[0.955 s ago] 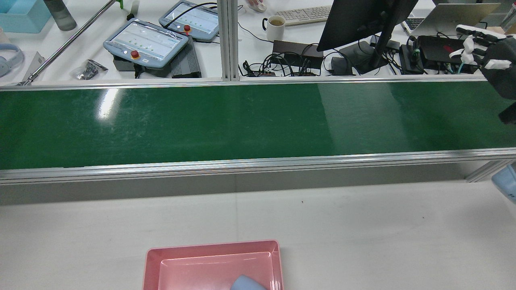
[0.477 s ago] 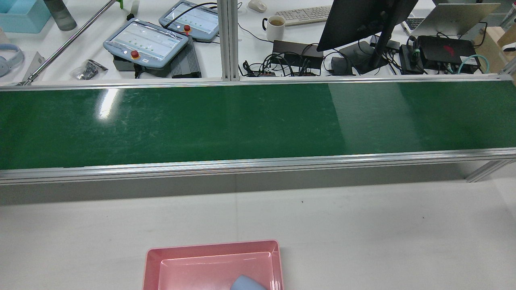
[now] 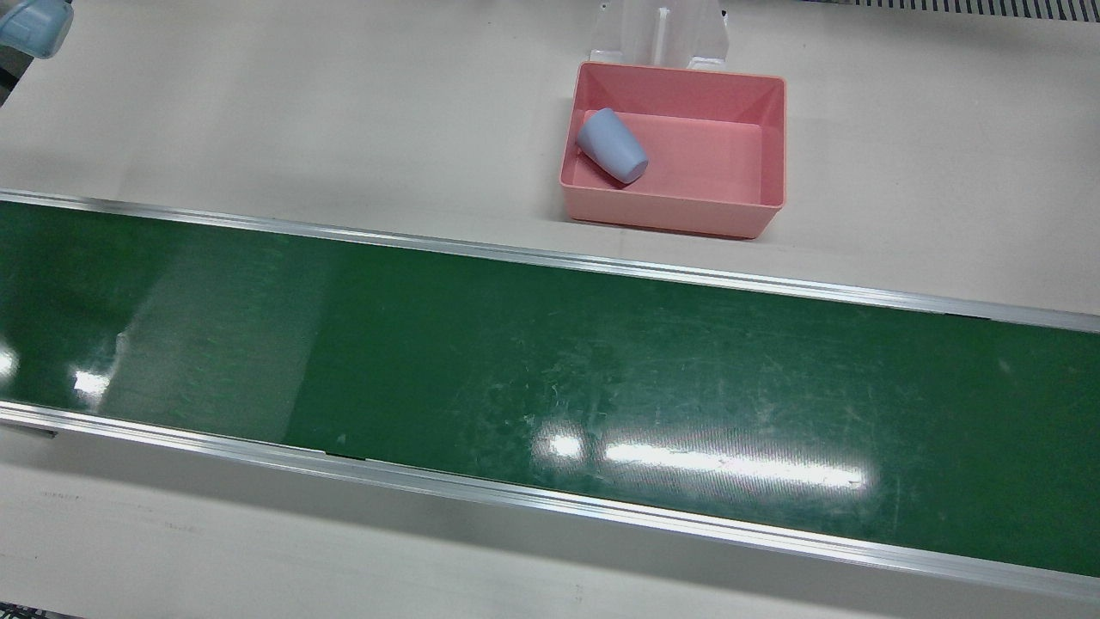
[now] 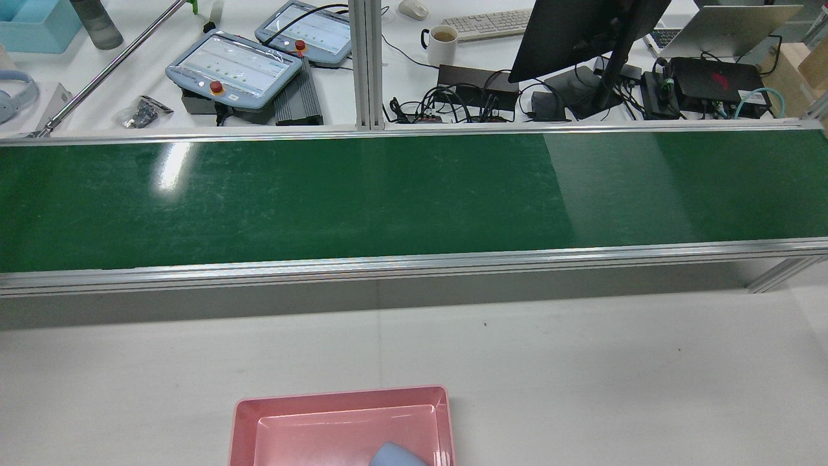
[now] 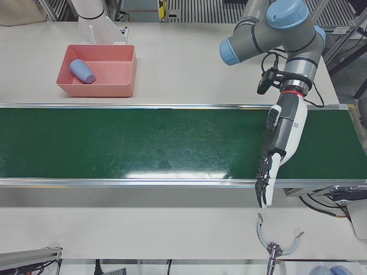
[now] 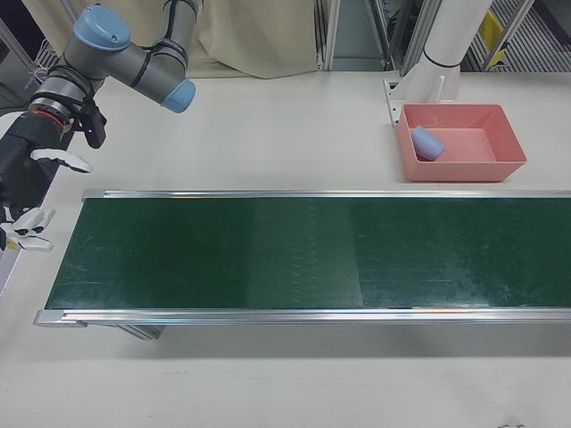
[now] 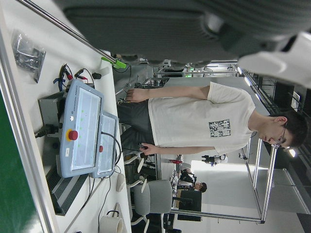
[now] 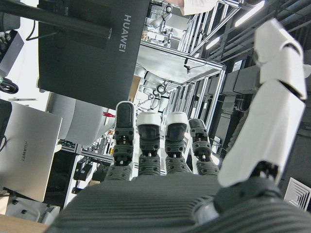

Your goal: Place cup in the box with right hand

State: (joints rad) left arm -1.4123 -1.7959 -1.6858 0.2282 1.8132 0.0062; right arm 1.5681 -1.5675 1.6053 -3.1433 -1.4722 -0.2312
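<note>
The light blue cup (image 3: 612, 146) lies on its side inside the pink box (image 3: 679, 74), against the box's wall on the right-arm side. It also shows in the right-front view as the cup (image 6: 427, 143) in the box (image 6: 464, 169). My right hand (image 6: 22, 178), black with white fingertips, hangs open beyond the far end of the conveyor, a long way from the box. Its fingers (image 8: 148, 141) are spread and hold nothing. My left hand (image 5: 278, 146) is held nearly level over the other end of the belt, open and holding nothing.
A green conveyor belt (image 3: 550, 361) runs the table's length between aluminium rails. Behind it lie teach pendants (image 4: 236, 65), a mug (image 4: 443, 42), a monitor (image 4: 582, 32) and cables. A person (image 7: 194, 119) stands beyond the bench. A headset hoop (image 5: 278, 240) lies near the left hand.
My right hand, seen at the rear view's right edge a second ago, has moved out of that view to the right. The cup and box have not moved.
</note>
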